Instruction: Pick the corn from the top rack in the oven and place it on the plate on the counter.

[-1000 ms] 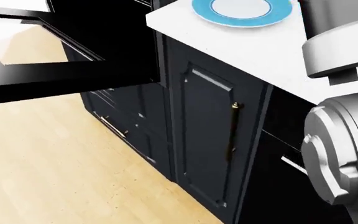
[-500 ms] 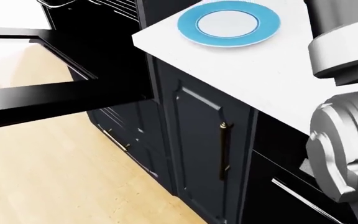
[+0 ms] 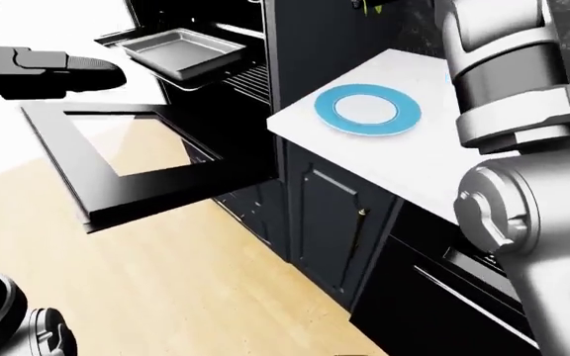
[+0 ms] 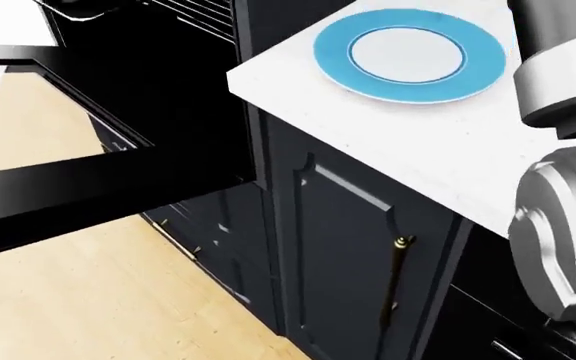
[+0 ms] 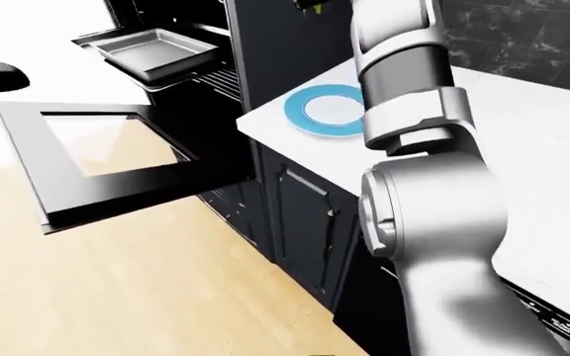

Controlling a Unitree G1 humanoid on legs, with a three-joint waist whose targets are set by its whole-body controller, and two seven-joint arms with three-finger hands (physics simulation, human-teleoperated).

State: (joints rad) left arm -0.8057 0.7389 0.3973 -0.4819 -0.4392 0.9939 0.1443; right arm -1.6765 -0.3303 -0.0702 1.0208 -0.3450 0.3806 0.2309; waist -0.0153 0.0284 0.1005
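The blue-rimmed plate (image 4: 408, 54) lies on the white counter (image 4: 368, 142), near its corner beside the oven. My right arm (image 3: 503, 96) rises along the right of the left-eye view. My right hand (image 3: 362, 4) is cut off at the top edge, above the plate. A green-yellow bit of the corn (image 3: 372, 7) shows in it. My left hand (image 3: 87, 68) is a dark shape at the left edge, level with the oven; its fingers are not clear. A grey tray (image 3: 179, 52) sits on the pulled-out top rack and looks empty.
The oven door (image 3: 137, 156) hangs open, flat and low, out over the wooden floor (image 3: 196, 282). A dark cabinet door (image 4: 358, 247) with a brass handle stands under the counter. A black cooktop edge (image 5: 562, 326) shows at the lower right.
The whole head view has shifted: the plate and counter corner now sit lower and further right in it. The plate itself has not moved on the counter.
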